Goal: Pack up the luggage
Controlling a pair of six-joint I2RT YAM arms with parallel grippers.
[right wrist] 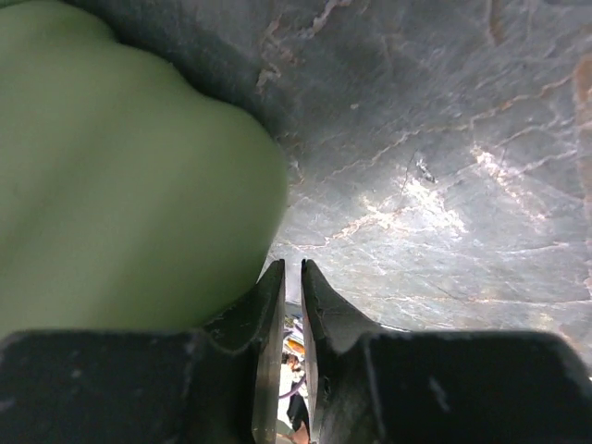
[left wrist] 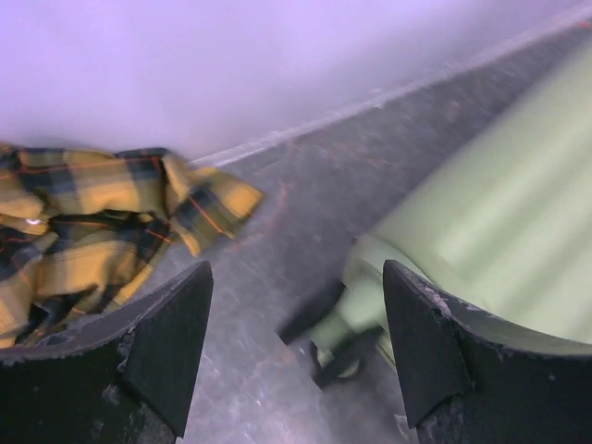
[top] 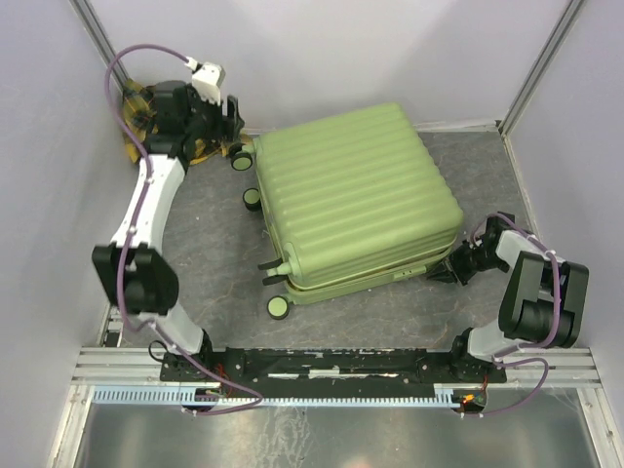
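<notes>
The luggage [top: 351,200], a lime-green ribbed hard-shell suitcase, lies shut and flat in the middle of the table. Its shell fills the right of the left wrist view [left wrist: 499,213] and the left of the right wrist view [right wrist: 120,185]. My left gripper [top: 232,127] hangs open at the back left, between a yellow plaid cloth [left wrist: 92,231] and the suitcase's wheeled end, with nothing between its fingers [left wrist: 296,277]. My right gripper [top: 456,265] sits low at the suitcase's front right corner. Its fingers [right wrist: 291,266] stand almost together beside the shell, with nothing visible between them.
The plaid cloth [top: 132,107] is bunched in the back left corner against the wall. Black wheels [top: 279,306] stick out from the suitcase's left end, and one [left wrist: 338,356] lies just below my left fingers. White walls enclose the grey table [top: 214,224] on three sides.
</notes>
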